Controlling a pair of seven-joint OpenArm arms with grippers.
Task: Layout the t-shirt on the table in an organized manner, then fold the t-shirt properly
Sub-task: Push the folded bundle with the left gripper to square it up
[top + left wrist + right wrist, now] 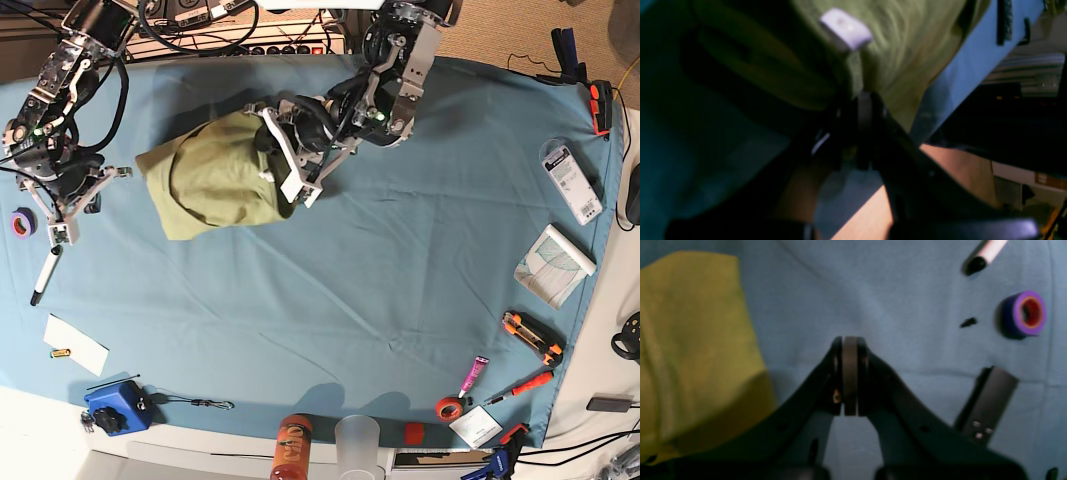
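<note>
One white tag (pixel 845 29), no legible writing; left gripper (pixel 862 110) pinching t-shirt (pixel 215 175); right gripper (pixel 850 373) closed empty.

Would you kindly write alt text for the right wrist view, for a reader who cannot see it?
The right claw, shut and empty, hangs over the blue table. The bunched olive t-shirt lies at the left edge, apart from the claw; a purple tape roll and a marker lie to the right.

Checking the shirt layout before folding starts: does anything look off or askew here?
Yes. The t-shirt is bunched in a crumpled heap at the far side of the table, not spread flat. The left claw is pinching its edge near the white tag. The right claw sits shut beside it, holding nothing.
</note>
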